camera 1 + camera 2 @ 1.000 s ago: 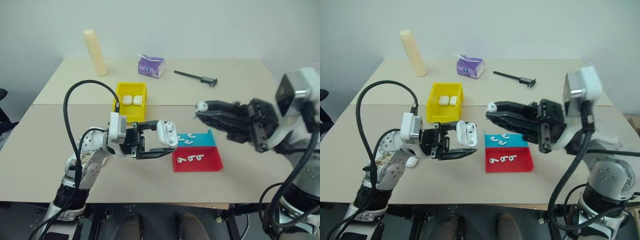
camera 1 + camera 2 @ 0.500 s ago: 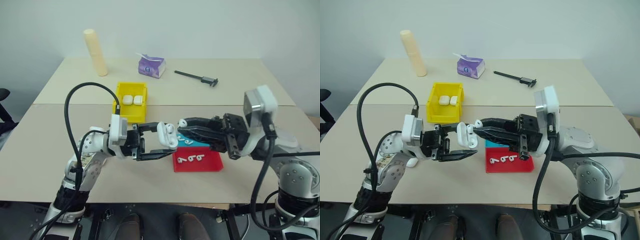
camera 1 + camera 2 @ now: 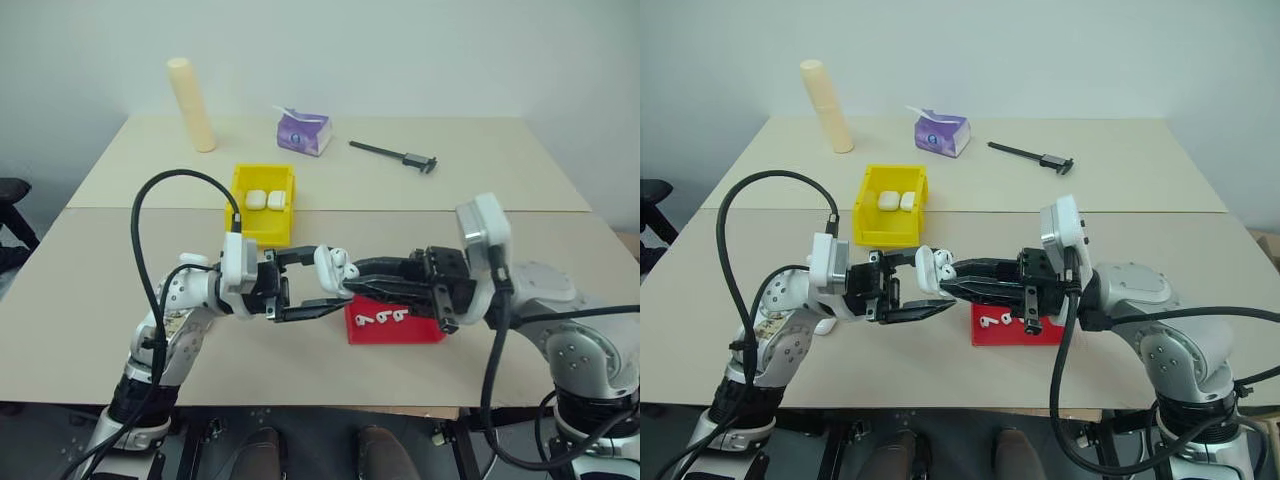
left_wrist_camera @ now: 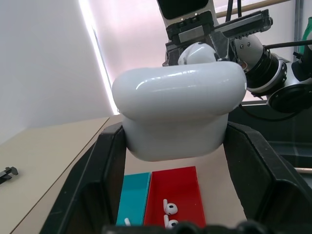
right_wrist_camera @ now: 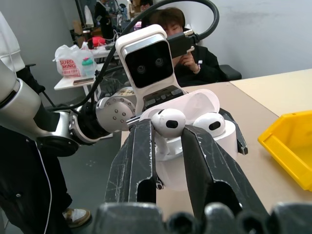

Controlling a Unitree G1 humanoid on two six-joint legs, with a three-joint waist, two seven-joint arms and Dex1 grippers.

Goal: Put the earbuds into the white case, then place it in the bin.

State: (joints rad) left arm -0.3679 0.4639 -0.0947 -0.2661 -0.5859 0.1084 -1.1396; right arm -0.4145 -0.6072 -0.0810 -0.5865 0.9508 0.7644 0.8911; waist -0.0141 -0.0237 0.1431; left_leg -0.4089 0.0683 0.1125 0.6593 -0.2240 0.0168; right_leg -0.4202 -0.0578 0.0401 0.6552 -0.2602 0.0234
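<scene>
Earbud [image 5: 168,122] pinched in the right gripper [image 5: 168,127] meets the open case [image 4: 179,113] clamped by the left gripper [image 3: 325,289], its stem hidden.

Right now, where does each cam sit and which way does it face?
Head stereo pair: on the head, looking down at the table; both arms show.
Left wrist: along the left gripper holding the white case, facing the right gripper.
Right wrist: along the right gripper pinching an earbud.
All share the case.
</scene>
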